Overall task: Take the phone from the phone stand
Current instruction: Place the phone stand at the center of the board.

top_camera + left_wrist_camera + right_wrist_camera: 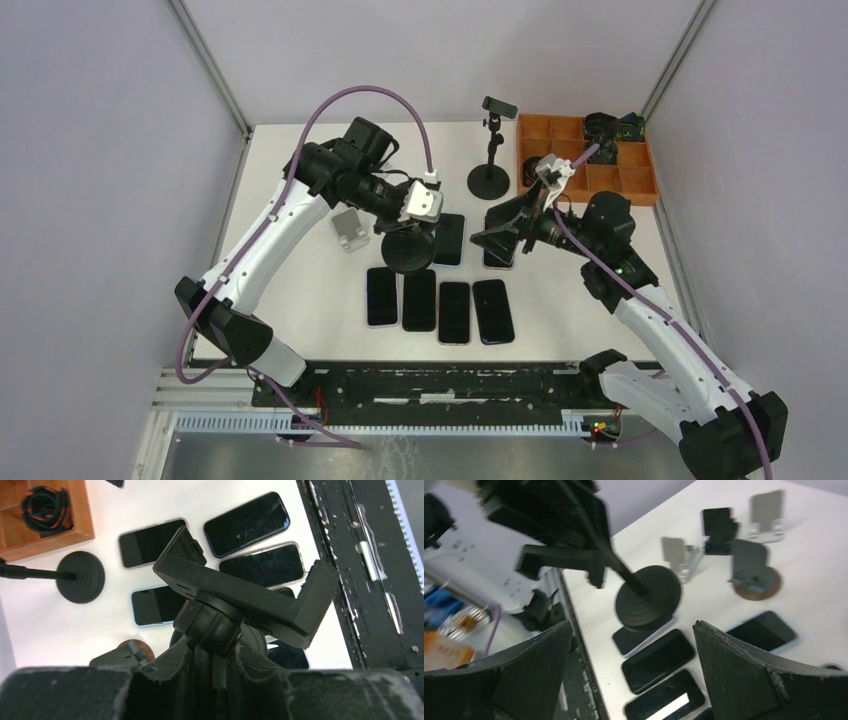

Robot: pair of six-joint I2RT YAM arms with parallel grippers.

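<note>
The phones point(454, 312) all lie flat on the table point(310, 320): four side by side in a row near my bases, and two more just behind that row. Which of them is the task's own, I cannot tell.

The phone stand point(410, 252) is in my left gripper point(215, 667). I have it clenched on the stand's neck by the ball joint, and the stem runs between my fingers point(150, 680). I hold the stand tilted. Its cradle point(240, 592) shows broad and dark in my left wrist view, above the phones. From my right wrist, its round base point(649, 602) overlaps the end of one phone. Whether it touches that phone I cannot tell.

My right gripper point(500, 238) is spread wide and grasps nothing. It hovers over the right-hand phone of the back pair, with both fingers point(754, 680) apart at the edges of its own view.

Farther back, a second stand point(490, 182) stands upright just beside the wooden tray point(522, 150). A small silver stand point(347, 228) sits near my left arm.
</note>
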